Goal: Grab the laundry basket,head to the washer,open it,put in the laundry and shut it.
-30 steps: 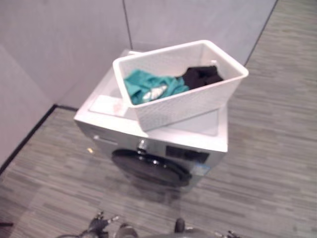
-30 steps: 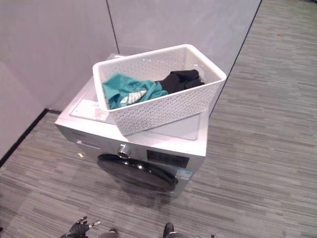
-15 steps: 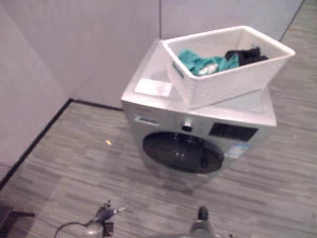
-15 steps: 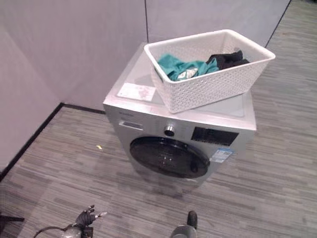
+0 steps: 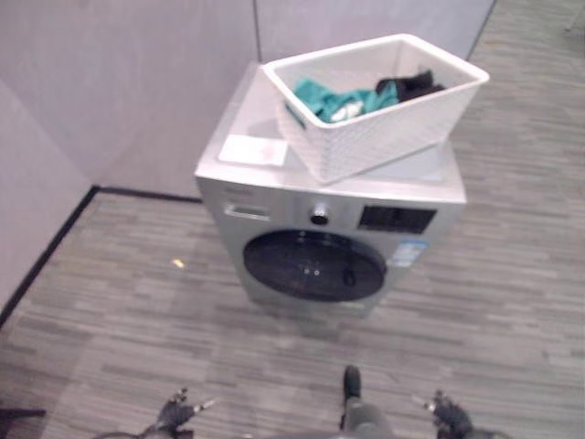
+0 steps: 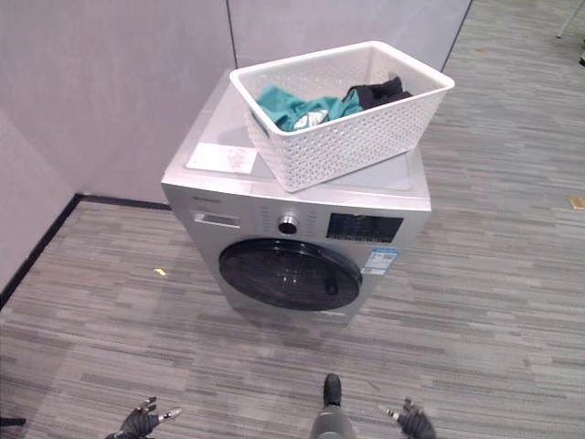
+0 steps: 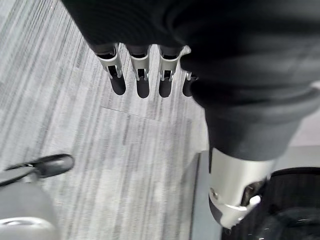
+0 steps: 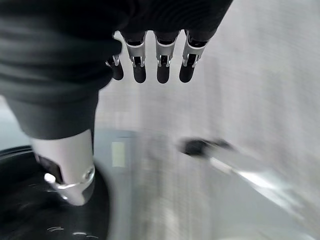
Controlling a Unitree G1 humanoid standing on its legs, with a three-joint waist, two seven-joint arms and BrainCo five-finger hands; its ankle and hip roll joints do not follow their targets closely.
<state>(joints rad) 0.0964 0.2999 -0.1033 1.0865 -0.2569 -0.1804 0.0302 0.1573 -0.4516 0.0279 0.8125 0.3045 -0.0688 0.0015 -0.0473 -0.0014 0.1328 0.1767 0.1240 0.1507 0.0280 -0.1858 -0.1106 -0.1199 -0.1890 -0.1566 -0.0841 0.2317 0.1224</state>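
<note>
A white perforated laundry basket (image 6: 366, 137) stands on top of a silver front-loading washer (image 6: 302, 206), slightly askew. Inside it lie a teal garment (image 6: 297, 105) and a black garment (image 6: 379, 91). The washer's round dark door (image 6: 291, 274) is shut. My left hand (image 6: 139, 422) hangs low at the bottom left, far in front of the washer, with fingers (image 7: 142, 75) straight and nothing held. At the bottom right hangs my right hand (image 6: 413, 422), its fingers (image 8: 162, 60) also straight and empty.
Grey partition walls (image 6: 110, 82) stand behind and to the left of the washer. Striped grey carpet (image 6: 494, 302) spreads in front and to the right. A white paper (image 6: 222, 157) lies on the washer's top left. A small yellow scrap (image 6: 160, 272) lies on the floor.
The camera has shifted, so the washer now sits more centred and squarely facing me. My right hand has come into the eye views at the bottom right. The basket stays on the washer.
</note>
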